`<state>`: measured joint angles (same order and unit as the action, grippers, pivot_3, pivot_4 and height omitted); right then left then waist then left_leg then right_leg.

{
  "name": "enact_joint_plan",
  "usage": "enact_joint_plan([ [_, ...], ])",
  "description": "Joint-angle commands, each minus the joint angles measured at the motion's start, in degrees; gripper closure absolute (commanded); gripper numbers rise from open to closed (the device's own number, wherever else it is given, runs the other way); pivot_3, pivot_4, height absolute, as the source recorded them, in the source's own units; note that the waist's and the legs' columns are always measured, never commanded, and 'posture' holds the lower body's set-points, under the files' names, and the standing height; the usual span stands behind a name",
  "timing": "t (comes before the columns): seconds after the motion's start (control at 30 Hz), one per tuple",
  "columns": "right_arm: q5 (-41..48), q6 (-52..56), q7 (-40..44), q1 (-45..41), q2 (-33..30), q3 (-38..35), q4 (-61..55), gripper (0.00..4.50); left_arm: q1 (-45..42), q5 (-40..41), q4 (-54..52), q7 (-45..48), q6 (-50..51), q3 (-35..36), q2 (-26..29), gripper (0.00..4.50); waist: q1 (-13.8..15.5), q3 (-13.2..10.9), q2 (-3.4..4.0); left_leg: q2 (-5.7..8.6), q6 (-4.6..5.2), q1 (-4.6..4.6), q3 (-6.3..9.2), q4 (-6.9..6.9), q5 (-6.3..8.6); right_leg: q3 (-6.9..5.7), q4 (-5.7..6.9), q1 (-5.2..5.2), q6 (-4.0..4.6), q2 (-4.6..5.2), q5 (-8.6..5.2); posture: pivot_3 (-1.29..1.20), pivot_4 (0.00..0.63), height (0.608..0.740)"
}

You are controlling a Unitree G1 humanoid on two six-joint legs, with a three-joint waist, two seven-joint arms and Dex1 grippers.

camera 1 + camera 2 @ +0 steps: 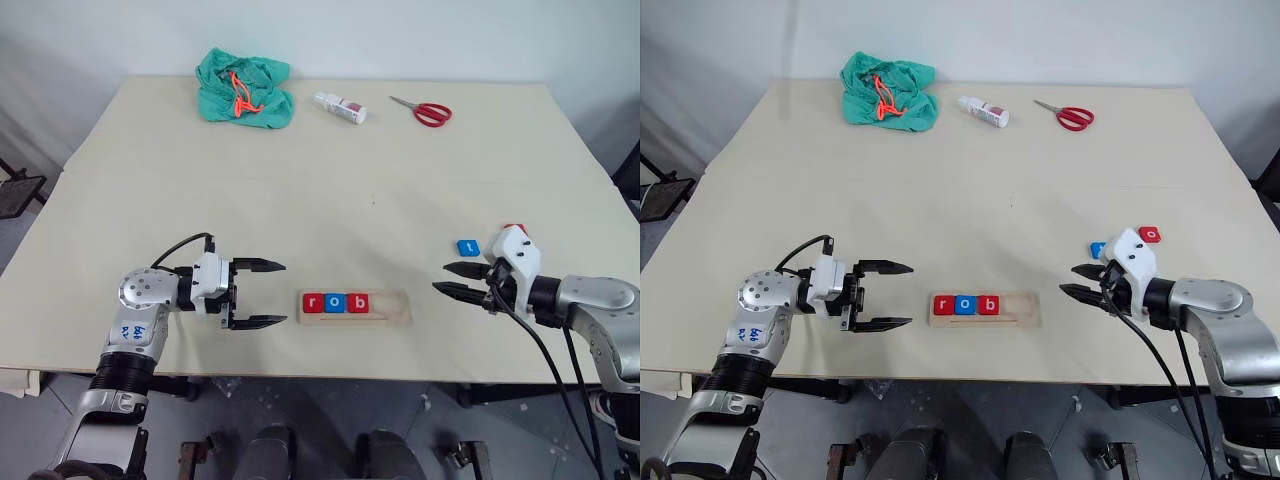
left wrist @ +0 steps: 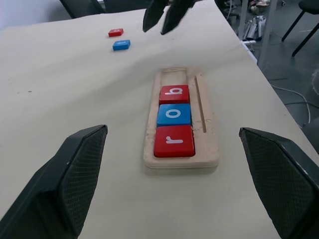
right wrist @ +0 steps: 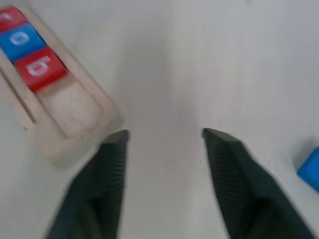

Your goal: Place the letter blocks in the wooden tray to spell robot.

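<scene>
Three letter blocks fill the left part of the wooden tray [image 1: 392,307] near the front edge of the pale desk [image 1: 330,180]: a red r block [image 1: 312,303], a blue o block [image 1: 335,303] and a red b block [image 1: 358,303], leaving bare wood at the tray's right end. The left gripper [image 1: 262,293] hovers just left of the tray, its jaws wide apart and empty. The right gripper [image 1: 455,278] hangs to the tray's right, jaws parted with nothing between them. Beside it lie a blue t block [image 1: 467,247] and a red o block [image 1: 1150,234]. Farther back rest a green cloth [image 1: 243,88], red scissors [image 1: 423,111] and a small bottle [image 1: 340,107].
</scene>
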<state>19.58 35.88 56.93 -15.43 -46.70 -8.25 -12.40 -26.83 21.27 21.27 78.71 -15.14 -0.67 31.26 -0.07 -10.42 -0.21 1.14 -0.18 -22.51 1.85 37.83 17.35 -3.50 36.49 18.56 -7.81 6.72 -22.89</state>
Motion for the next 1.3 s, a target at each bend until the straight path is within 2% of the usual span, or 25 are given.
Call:
enact_joint_plan([
  [0.03, 1.2, 1.3, 1.1, -2.1, -1.3, 2.6, -3.2, 3.72, -0.8, 0.2, -0.8, 0.2, -0.8, 0.3, -0.2, 0.0, -0.1, 0.0, 0.0, -0.01, 0.0, 0.0, 0.0, 0.0, 0.0, 0.0, 0.0, 0.0, 0.0, -0.01, 0.0, 0.0, 0.15, 0.74],
  [0.1, 1.6, 2.0, 1.8, -3.1, -1.0, 4.9, -4.0, 4.45, -0.6, 0.3, -1.2, 0.2, -0.8, 0.3, -0.2, 0.0, 0.0, 0.0, 0.0, 0.0, 0.0, 0.0, 0.0, 0.0, 0.0, 0.0, -0.01, 0.0, 0.0, 0.0, 0.0, 0.0, 0.15, 0.74],
  [0.13, 1.6, 2.2, 2.3, -3.9, -0.6, 6.8, -4.4, 4.48, -0.3, 0.3, -1.5, 0.2, -0.7, 0.4, -0.2, 0.0, 0.0, 0.0, 0.0, 0.0, 0.0, 0.0, 0.01, 0.0, 0.0, -0.01, 0.0, 0.0, 0.0, 0.0, 0.0, 0.0, 0.15, 0.74],
  [0.3, 0.4, 1.0, 3.8, -6.7, 1.7, 14.6, -3.3, 4.48, 0.6, 0.4, -2.9, -0.1, -0.5, 0.4, 0.0, 0.0, 0.0, 0.0, 0.0, 0.0, 0.0, -0.01, 0.05, 0.01, 0.0, -0.02, 0.0, 0.0, 0.0, 0.0, 0.0, 0.0, 0.15, 0.74],
  [0.47, -2.4, -2.7, 4.6, -9.2, 3.2, 19.3, 1.9, 4.48, 2.0, 0.5, -4.7, -1.1, -0.2, 1.1, 0.6, 0.0, 0.0, 0.0, 0.0, 0.03, 0.0, -0.02, 0.09, 0.04, 0.0, -0.03, 0.0, -0.01, 0.0, 0.01, 0.0, 0.0, 0.15, 0.74],
  [0.7, -4.3, -6.3, 6.2, -10.3, 4.5, 21.7, 6.1, 4.48, 3.7, 0.7, -6.9, -2.6, 0.6, 1.7, 1.4, 0.0, -0.1, 0.0, 0.0, 0.02, 0.0, -0.02, 0.12, 0.03, 0.0, -0.03, -0.01, -0.02, 0.0, 0.01, 0.0, 0.0, 0.15, 0.74],
  [0.9, -6.1, -8.9, 6.7, -11.5, 8.3, 24.5, 9.4, 4.48, 4.5, 0.8, -8.0, -3.5, 1.0, 1.9, 1.8, 0.0, -0.3, 0.0, 0.0, -0.04, -0.01, 0.02, 0.11, 0.02, 0.0, -0.03, 0.01, -0.02, 0.0, -0.05, 0.0, 0.0, 0.15, 0.74],
  [1.17, -7.6, -10.1, 6.4, -13.4, 11.0, 24.7, 11.9, 4.48, 3.7, 0.6, -7.5, -4.0, 1.0, 1.7, 1.5, 0.0, -0.2, 0.0, 0.0, -0.02, -0.01, 0.02, 0.12, 0.02, 0.0, -0.03, 0.02, -0.02, 0.0, -0.04, 0.0, 0.0, 0.15, 0.74],
  [1.3, -7.8, -9.2, 5.6, -13.7, 9.7, 22.7, 11.5, 4.48, 2.7, 0.4, -6.3, -3.8, 0.8, 1.4, 1.2, 0.0, -0.2, 0.0, 0.0, -0.03, -0.01, 0.03, 0.12, 0.03, 0.0, -0.03, 0.02, -0.02, 0.0, -0.04, 0.0, 0.0, 0.15, 0.74],
])
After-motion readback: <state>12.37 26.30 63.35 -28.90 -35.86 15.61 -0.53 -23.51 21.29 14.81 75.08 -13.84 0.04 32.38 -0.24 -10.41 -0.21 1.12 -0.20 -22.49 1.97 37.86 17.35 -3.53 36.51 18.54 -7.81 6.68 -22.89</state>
